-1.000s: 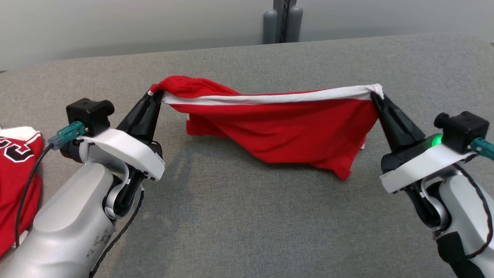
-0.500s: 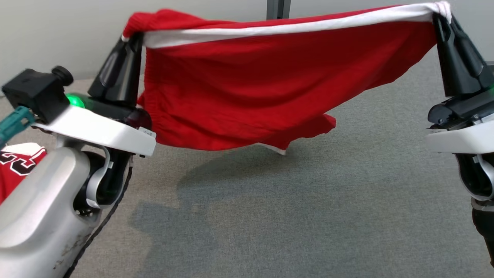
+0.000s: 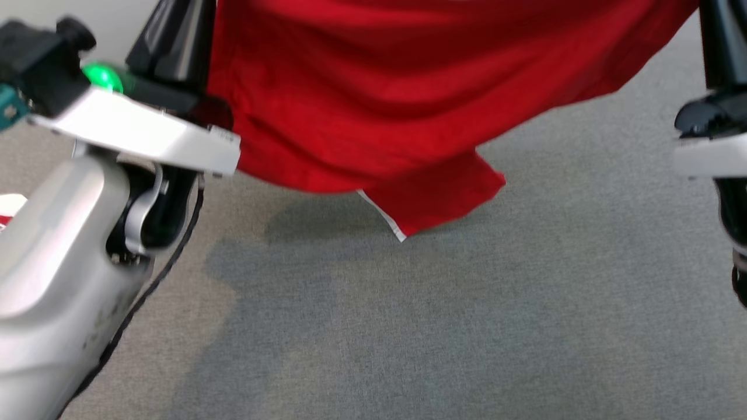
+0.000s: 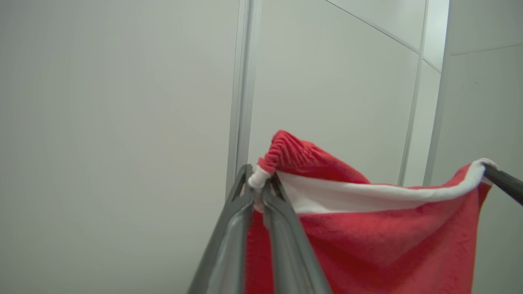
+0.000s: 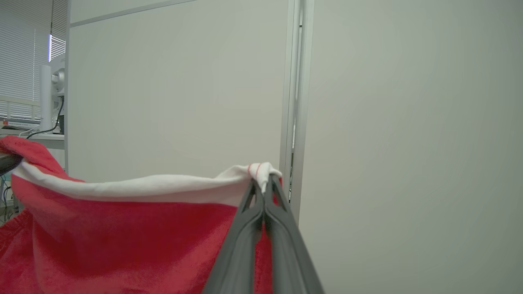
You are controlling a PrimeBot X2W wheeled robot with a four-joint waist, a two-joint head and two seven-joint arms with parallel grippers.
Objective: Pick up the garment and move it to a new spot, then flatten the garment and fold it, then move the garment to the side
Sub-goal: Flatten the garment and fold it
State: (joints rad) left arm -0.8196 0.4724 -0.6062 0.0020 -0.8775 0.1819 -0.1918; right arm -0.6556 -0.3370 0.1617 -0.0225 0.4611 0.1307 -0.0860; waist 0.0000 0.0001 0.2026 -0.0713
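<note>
The red garment [image 3: 373,99] with a white waistband hangs stretched between my two grippers above the grey table; its lowest corner [image 3: 432,195] dangles just over the surface. In the left wrist view my left gripper [image 4: 258,183] is shut on one bunched end of the garment [image 4: 367,241]. My right gripper [image 5: 264,185] pinches the other end of the white band [image 5: 143,188]. In the head view both pairs of dark fingers [image 3: 169,35] run off the top edge. The right gripper's finger [image 4: 504,183] also shows at the far right of the left wrist view.
The grey fabric-covered table [image 3: 467,326] spreads below the garment. A second red and white piece of clothing [image 3: 8,207] peeks in at the left edge beside my left forearm [image 3: 52,280]. Pale wall panels stand behind, and a desk with equipment [image 5: 51,98] sits far left.
Both arms have risen with the garment held between them. It has come off the table and now hangs; its white band has passed beyond the top of the head view.
</note>
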